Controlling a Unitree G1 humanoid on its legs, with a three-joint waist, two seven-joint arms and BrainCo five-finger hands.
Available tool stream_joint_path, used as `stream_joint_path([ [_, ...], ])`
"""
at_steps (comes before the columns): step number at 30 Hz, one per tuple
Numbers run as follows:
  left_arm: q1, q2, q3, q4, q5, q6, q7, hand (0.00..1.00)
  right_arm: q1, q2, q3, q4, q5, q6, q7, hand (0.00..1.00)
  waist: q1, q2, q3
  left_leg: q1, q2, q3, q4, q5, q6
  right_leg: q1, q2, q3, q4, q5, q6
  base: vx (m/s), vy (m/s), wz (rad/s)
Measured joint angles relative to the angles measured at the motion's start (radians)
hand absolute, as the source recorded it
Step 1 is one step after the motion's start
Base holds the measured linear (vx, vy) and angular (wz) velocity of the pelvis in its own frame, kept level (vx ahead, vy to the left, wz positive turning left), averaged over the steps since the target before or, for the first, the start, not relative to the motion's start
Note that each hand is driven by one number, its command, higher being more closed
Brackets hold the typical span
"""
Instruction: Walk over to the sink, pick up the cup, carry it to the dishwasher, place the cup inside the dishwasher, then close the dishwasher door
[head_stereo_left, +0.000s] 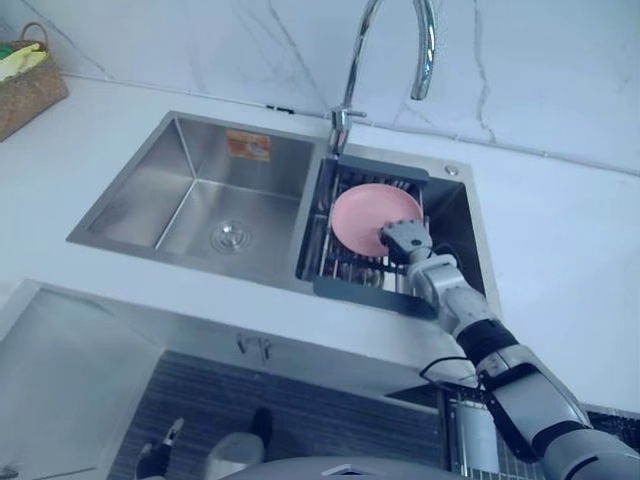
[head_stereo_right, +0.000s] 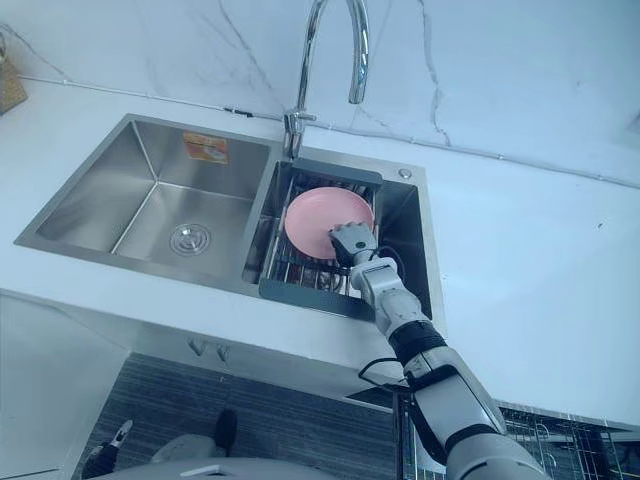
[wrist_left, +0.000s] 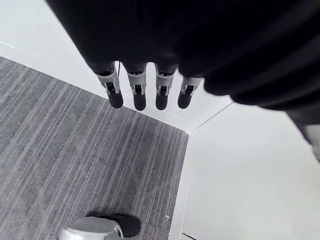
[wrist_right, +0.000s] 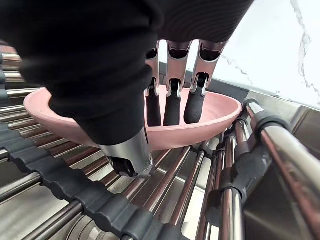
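Pink bowl (head_stereo_left: 362, 214) in right hand (head_stereo_left: 405, 240)

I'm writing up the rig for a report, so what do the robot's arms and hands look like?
The left hand and right hand both have a row of silver fingers with dark rounded tips, and a dark cover over the palm. The right arm is silver-grey, built of rounded segments with black bands at the joints.
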Motion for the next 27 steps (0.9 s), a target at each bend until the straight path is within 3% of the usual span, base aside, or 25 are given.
stream_joint_path([
  [6,0.007,0.001,-0.028,-0.071,-0.037,0.046,0.0,0.0,0.012,-0.001,-0.011,-0.008,0.035,-0.002,-0.134,1.0,-0.01,0.003,0.004,-0.003,-0.002,0.001,0.0,0.001,0.002,-0.01,-0.004,0.003,0.003,0.001,0.001,0.0,0.0,0.0],
  [11,0.03,0.001,-0.029,-0.129,-0.037,0.05,0.003,0.0,0.031,-0.002,-0.121,-0.1,0.11,-0.023,-0.279,1.0,-0.022,0.017,0.014,-0.006,-0.005,0.003,0.0,0.002,0.003,-0.011,-0.007,0.008,0.003,0.004,0.006,0.0,-0.004,-0.01],
  [14,0.041,0.001,-0.035,-0.139,-0.037,0.05,0.01,0.0,0.035,-0.02,-0.138,-0.147,0.146,-0.036,-0.318,1.0,-0.031,0.018,0.015,-0.005,-0.004,0.008,0.001,0.001,0.003,-0.012,-0.007,0.016,0.003,0.004,0.007,0.01,-0.018,-0.05],
  [23,0.051,0.0,-0.046,-0.146,-0.037,0.025,0.017,0.0,0.061,-0.03,-0.159,-0.21,0.201,-0.103,-0.307,1.0,-0.038,0.022,0.017,0.003,0.008,0.028,0.001,0.001,0.002,-0.02,-0.001,0.039,0.01,0.007,0.005,-0.02,-0.023,-0.08],
  [27,0.067,0.0,-0.047,-0.143,-0.037,0.02,0.031,0.0,0.086,-0.062,-0.157,-0.241,0.238,-0.126,-0.254,1.0,-0.035,0.027,0.019,0.002,0.009,0.029,0.001,0.001,0.002,-0.021,-0.001,0.043,0.009,0.007,0.005,0.0,0.0,0.0],
])
